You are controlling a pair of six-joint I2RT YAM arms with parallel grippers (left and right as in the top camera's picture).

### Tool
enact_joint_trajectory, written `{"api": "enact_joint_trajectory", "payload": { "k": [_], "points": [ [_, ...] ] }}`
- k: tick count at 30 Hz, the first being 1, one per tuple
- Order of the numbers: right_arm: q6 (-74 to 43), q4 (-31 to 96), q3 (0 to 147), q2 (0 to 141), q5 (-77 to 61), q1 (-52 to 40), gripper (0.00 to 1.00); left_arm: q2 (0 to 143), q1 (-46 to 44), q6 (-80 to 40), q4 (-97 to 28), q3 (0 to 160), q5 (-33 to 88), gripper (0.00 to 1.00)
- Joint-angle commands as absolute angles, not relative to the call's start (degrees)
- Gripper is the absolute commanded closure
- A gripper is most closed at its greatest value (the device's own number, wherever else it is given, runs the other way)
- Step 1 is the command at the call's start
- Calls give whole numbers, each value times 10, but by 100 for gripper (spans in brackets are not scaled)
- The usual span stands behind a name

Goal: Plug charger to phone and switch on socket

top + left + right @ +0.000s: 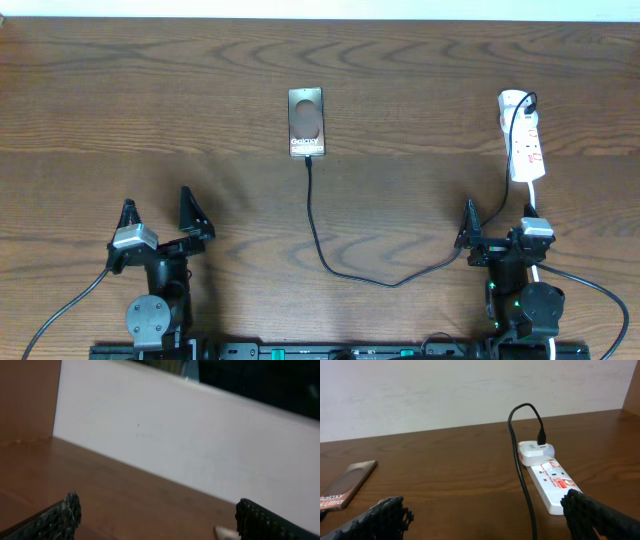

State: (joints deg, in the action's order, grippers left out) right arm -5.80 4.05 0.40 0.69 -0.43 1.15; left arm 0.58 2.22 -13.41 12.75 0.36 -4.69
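Two robot arms sit at the near edge of a wooden table [150,100]. The left hand [158,205] and the right hand [497,222] both have their fingers spread wide and hold nothing.

The phone [307,122], a dark slab with white lettering, lies flat at the middle of the table toward its far side, well apart from both hands. The charger [318,245], a thin black cable, meets the phone's near edge, runs toward the arms and bends right. It passes just beside the right hand and climbs to the far end of the socket [524,140]. From overhead the tip appears to touch the phone, though whether it is seated in the port cannot be told.

The socket, a narrow white strip with red marks, lies lengthwise just beyond the right hand. In the right wrist view, the cable's black plug stands in a white adapter [536,451] on the strip's far end. The left wrist view shows only bare table and a pale wall [200,435].
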Motion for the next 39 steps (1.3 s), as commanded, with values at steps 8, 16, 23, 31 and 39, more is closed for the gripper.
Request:
{"api": "enact_joint_trajectory", "payload": {
  "k": [8, 16, 23, 31, 39],
  "points": [
    [-55, 43, 3, 3, -6, 8, 1, 1, 25, -70, 55, 2, -41, 2],
    [-55, 43, 3, 3, -6, 8, 1, 1, 26, -30, -39, 2, -19, 2],
    [-55, 43, 3, 3, -6, 8, 1, 1, 26, 0, -39, 2, -22, 2],
    [-55, 43, 3, 3, -6, 8, 1, 1, 26, 0, -40, 2, -28, 2],
    [-55, 43, 3, 3, -6, 8, 1, 0, 26, 17, -41, 2, -29, 2]
  ]
}}
